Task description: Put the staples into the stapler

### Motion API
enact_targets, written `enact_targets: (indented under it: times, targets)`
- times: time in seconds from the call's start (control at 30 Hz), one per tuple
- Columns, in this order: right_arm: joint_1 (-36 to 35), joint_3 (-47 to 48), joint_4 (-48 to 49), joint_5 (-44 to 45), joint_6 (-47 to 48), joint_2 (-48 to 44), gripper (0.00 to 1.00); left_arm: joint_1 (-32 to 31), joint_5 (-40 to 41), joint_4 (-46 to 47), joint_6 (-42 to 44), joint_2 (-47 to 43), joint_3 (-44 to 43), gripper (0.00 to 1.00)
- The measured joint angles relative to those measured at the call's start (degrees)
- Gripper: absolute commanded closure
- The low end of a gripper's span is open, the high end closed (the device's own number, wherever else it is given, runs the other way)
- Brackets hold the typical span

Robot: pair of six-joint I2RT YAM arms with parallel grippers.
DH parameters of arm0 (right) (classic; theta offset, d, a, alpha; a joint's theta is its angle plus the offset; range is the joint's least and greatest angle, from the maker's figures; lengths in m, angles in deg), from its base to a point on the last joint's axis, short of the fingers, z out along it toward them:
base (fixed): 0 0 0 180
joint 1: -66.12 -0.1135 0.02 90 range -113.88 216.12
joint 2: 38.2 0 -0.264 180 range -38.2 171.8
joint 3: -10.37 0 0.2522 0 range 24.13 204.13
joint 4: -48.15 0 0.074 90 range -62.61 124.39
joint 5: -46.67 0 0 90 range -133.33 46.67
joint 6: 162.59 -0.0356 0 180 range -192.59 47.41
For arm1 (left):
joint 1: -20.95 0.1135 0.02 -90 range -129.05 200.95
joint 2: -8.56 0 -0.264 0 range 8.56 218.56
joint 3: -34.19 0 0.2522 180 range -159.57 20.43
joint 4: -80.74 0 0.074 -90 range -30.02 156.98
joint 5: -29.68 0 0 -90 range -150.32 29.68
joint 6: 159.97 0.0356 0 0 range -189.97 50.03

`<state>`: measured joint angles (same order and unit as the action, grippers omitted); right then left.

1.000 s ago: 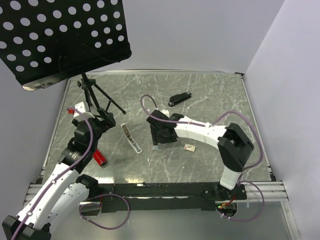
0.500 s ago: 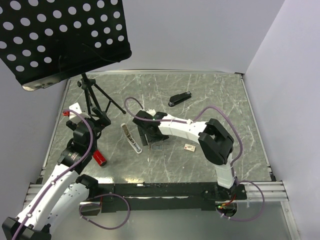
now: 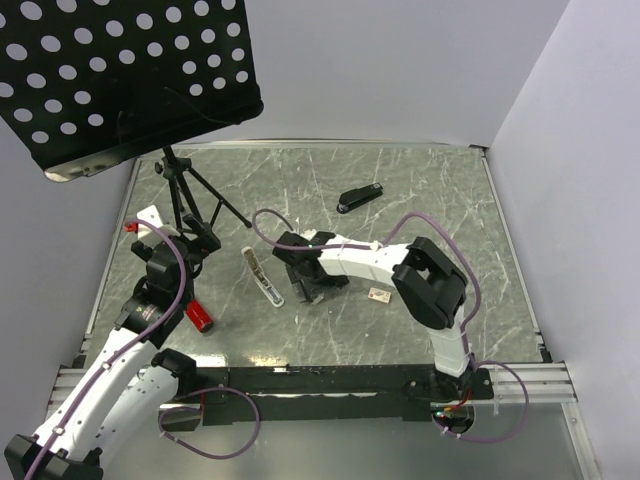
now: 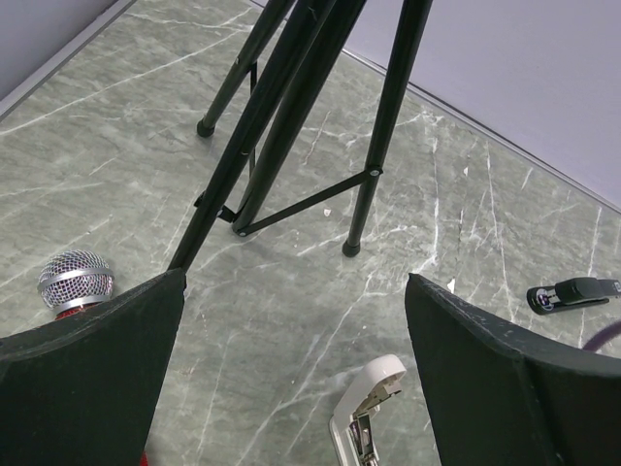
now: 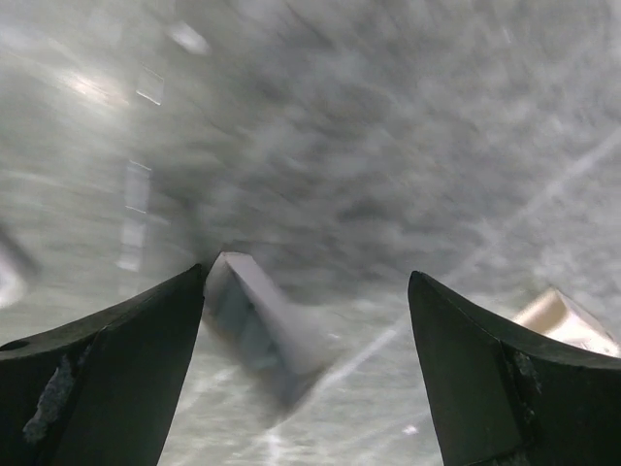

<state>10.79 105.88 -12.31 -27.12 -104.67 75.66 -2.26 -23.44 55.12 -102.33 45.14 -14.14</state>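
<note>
- While the right hand (image 5: pixel 309 282) hangs low over the surface (image 3: pixel 440 190), its fingers stand wide apart, gripping nothing.
- Greyish staple case (image 5: pixel 264 325) lies between them, close to one finger.
- Staple box (image 3: pixel 379 295) sits nearby.
- Left hand (image 4: pixel 296 280): spread wide, empty, near the stapler (image 4: pixel 367 408).

Right arm (image 3: pixel 365 262): swung to the left; its elbow (image 3: pixel 432 285) has been drawn in from the far right.
Right gripper (image 3: pixel 314 288): carried left past the see-through rectangle (image 5: pixel 262 325), then brought back over it, so that the piece is now framed between the spread fingers (image 5: pixel 97 379).
Cable (image 3: pixel 262 222): loop shifted left with the wrist.
Left arm (image 3: pixel 150 290): wrist nudged slightly left.
</note>
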Motion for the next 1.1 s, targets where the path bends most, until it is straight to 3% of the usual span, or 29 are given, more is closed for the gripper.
enact_targets:
  times: [0.27, 0.47, 0.57, 0.8, 1.1]
  targets:
    - [1.7, -7.3, 0.5, -0.5, 4.2, -7.1, 0.09, 0.2, -0.2, 0.0, 0.0, 0.0, 0.0, 0.01]
    - [1.9, -7.4, 3.3, -2.6, 8.2, -13.6, 0.12, 0.2, -0.2, 0.0, 0.0, 0.0, 0.0, 0.01]
    - [2.5, -8.7, 4.8, -3.9, 9.1, -16.1, 0.18, 0.2, -0.2, 0.0, 0.1, 0.0, 0.0, 0.01]
    - [5.2, -12.8, 6.3, -6.6, 9.2, -17.9, 0.53, 0.2, -0.3, 0.0, 0.2, 0.0, 0.0, 0.01]
    - [6.8, -15.2, 7.4, -9.4, 6.6, -17.8, 0.60, 0.2, -1.1, 0.0, 0.2, 0.4, 0.0, 0.01]
